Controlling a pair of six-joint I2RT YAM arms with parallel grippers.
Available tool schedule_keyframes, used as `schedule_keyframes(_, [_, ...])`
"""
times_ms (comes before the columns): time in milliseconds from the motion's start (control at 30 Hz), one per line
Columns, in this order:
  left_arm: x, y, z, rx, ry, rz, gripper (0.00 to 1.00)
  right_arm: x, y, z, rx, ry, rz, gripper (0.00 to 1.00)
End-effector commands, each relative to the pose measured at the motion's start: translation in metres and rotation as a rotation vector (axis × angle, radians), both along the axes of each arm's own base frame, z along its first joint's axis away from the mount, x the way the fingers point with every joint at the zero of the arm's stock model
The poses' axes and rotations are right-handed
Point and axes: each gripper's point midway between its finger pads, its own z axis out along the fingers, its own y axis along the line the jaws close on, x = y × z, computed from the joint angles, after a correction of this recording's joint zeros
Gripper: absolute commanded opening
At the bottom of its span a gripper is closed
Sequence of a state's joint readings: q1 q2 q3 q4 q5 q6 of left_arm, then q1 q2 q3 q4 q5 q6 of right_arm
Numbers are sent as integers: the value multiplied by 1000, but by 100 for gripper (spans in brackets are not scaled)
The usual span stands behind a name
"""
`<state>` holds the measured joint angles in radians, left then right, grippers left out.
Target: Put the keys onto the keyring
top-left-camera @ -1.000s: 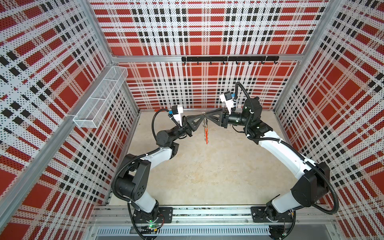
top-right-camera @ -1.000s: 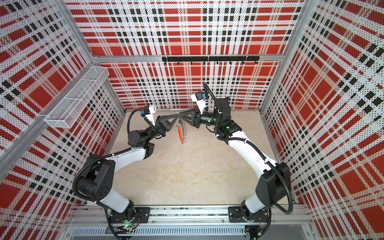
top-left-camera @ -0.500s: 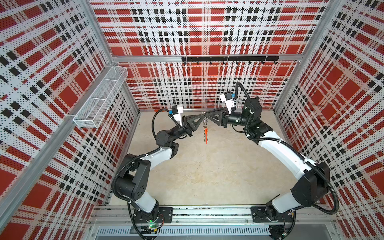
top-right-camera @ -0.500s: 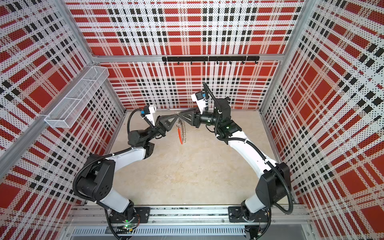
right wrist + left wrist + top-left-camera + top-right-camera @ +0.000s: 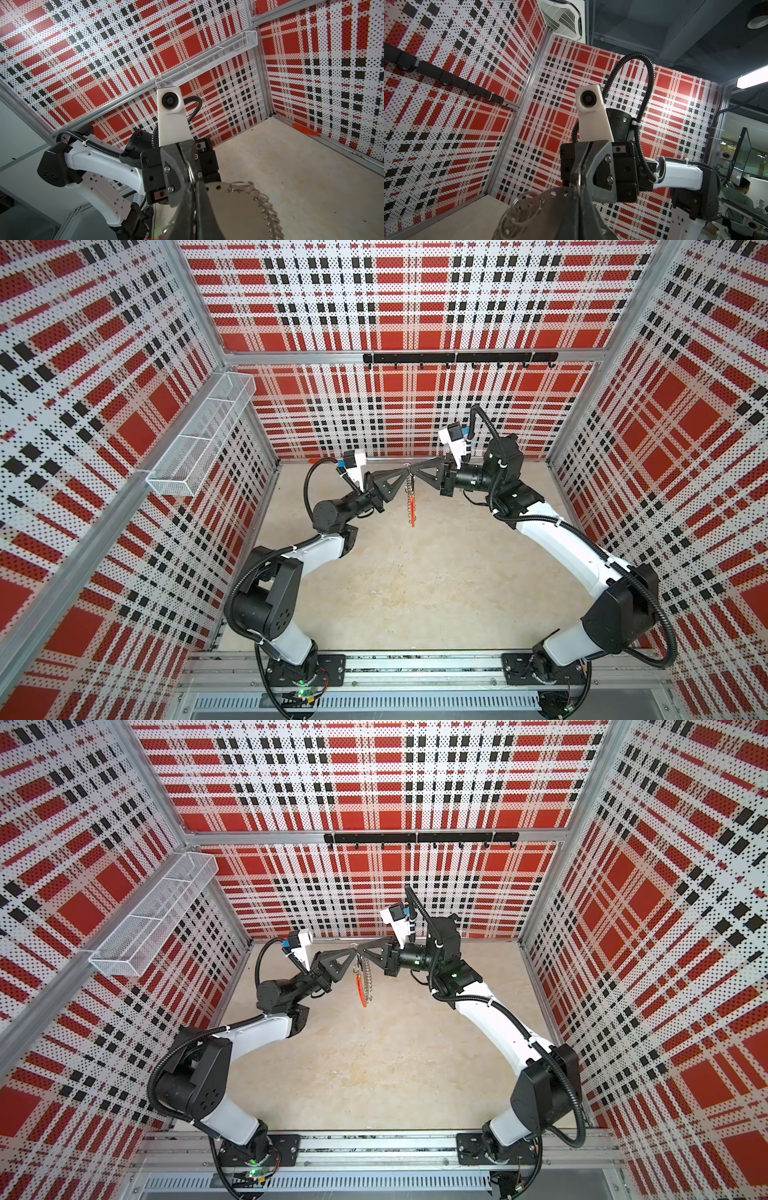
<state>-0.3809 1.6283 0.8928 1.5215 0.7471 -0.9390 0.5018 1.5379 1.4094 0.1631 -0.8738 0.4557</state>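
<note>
I find no writing or brand mark that I can read on my arms or on the walls.

My left pincer (image 5: 400, 472) and my right pincer (image 5: 416, 468) meet tip against tip, high over the bench (image 5: 415, 572). Both have the jaws together. The keyring (image 5: 411, 504) hangs straight down just under the place where the two tips meet. Its red-orange segment and its chain of silver split rings (image 5: 243, 186) are free in the air, apart from the bench. The left pincer is clamped on the top of the keyring. In the left wrist view, a thin silver ring (image 5: 578, 179) of the keyring passes between the jaws of the right pincer, so this one looks clamped on it also.

The key with its black tag I cannot make out among the silver rings. In both wrist views the keyring is very near, blurred and cut off at the border. A small orange strip (image 5: 305, 129) lies on the bench at the wall, well apart from both pincers.
</note>
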Motion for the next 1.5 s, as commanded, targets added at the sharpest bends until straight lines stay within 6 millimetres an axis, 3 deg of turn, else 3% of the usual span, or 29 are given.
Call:
schedule_keyframes(0, [-16,2,23,-34,-127,-21,0,-3,5,6,7,-39,11,0])
schedule_keyframes(267, [-9,1,16,-14,-101,-9,0,6,-1,5,2,-55,-77,0])
schedule_keyframes(333, [-9,1,15,-10,-100,-2,10,7,-1,4,0,-58,-79,0])
schedule_keyframes(433, [-8,2,13,-5,-101,7,16,7,-2,5,0,-66,-86,0])
schedule_keyframes(500, [-7,2,12,-5,-97,10,24,7,-3,7,-1,-75,-91,0])
schedule_keyframes(600, [-8,4,13,-3,-103,14,25,6,-4,5,-11,-82,-94,0])
schedule_keyframes(833, [-14,7,19,-5,-134,-8,22,6,-1,0,-38,-83,-75,0])
schedule_keyframes(1033, [-20,11,24,-27,-151,-54,0,1,3,-4,-50,-71,-22,0])
schedule_keyframes(1333, [-23,9,24,-22,-151,-74,0,1,0,-1,-46,-57,-39,0])
schedule_keyframes(1400, [-24,10,24,-21,-150,-75,0,6,-5,-1,-40,-45,-60,20])
schedule_keyframes(1467, [-25,11,25,-24,-149,-75,0,9,-12,2,-20,-35,-69,25])
